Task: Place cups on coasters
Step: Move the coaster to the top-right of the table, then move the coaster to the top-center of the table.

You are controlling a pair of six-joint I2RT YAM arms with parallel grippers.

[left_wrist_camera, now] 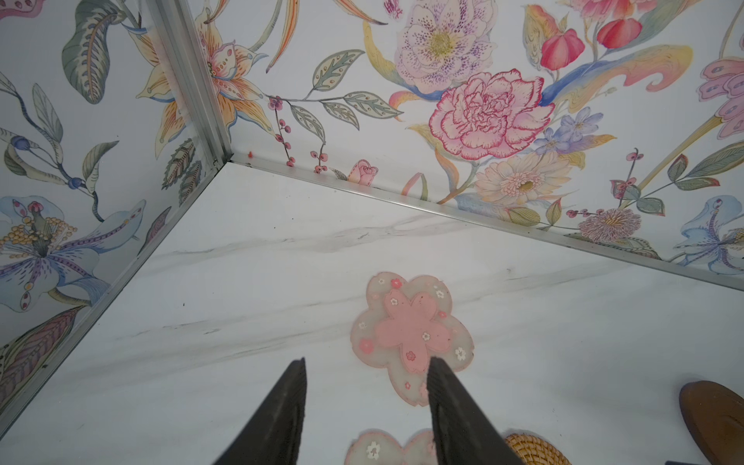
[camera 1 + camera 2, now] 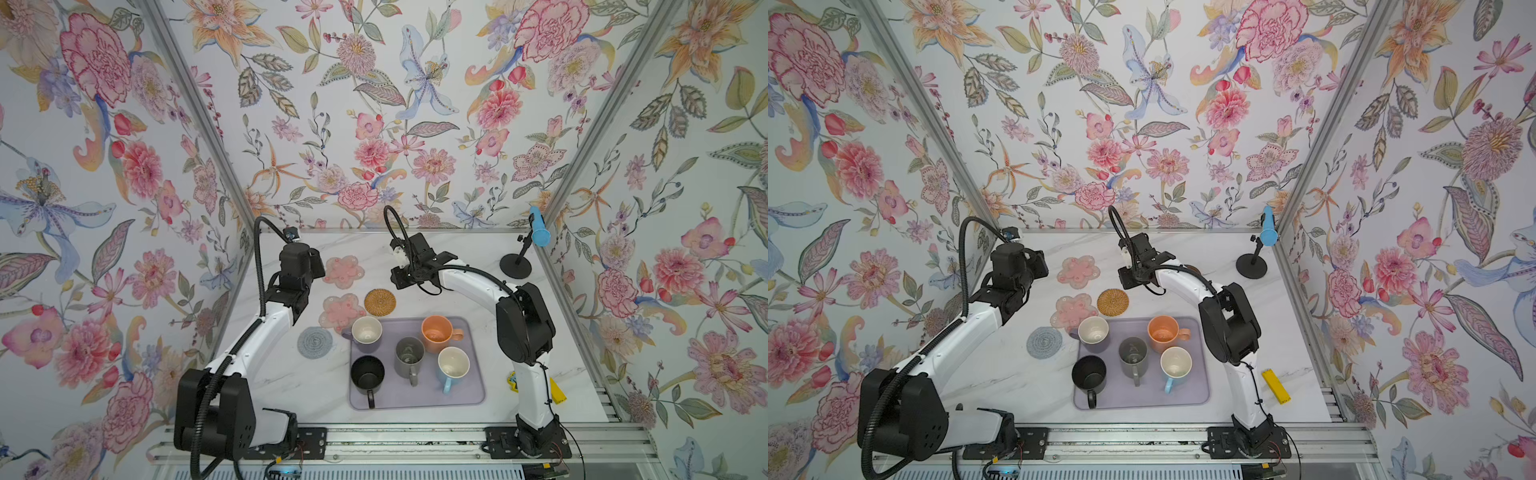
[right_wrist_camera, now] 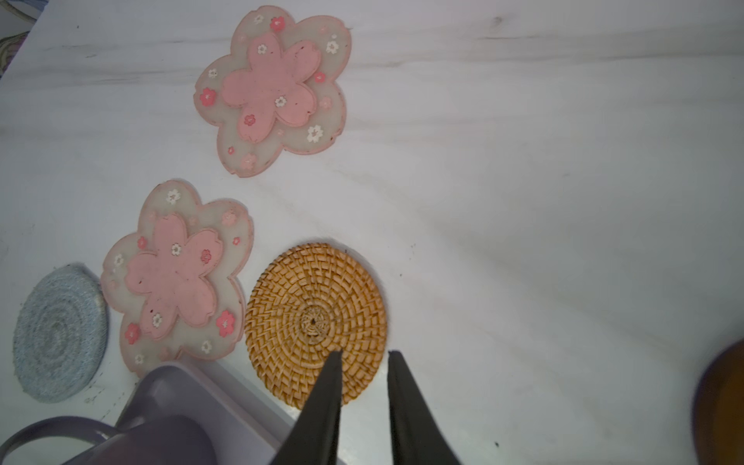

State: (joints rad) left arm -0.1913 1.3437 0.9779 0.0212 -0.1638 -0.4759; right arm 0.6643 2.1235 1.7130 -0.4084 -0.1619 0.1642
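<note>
Ideally, with the left end effector (image 1: 366, 360) parted, empty, and the right end effector (image 3: 365, 353) empty, barely parted, widen the latter before straddling the peach-orange mug (image 2: 436, 332) wall.

The right gripper (image 3: 364, 355), jaws narrowly apart and empty, hangs over the rattan coaster (image 3: 314, 318) beside a flower coaster (image 3: 177, 273).

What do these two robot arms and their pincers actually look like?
Both arms have smooth white shells, the left arm and the right arm, joined by bulky black housings. A ribbed black cable runs along the left; a thinner black cable loops over the right. The left gripper and right gripper each end in two dark, tapering fingers.
</note>
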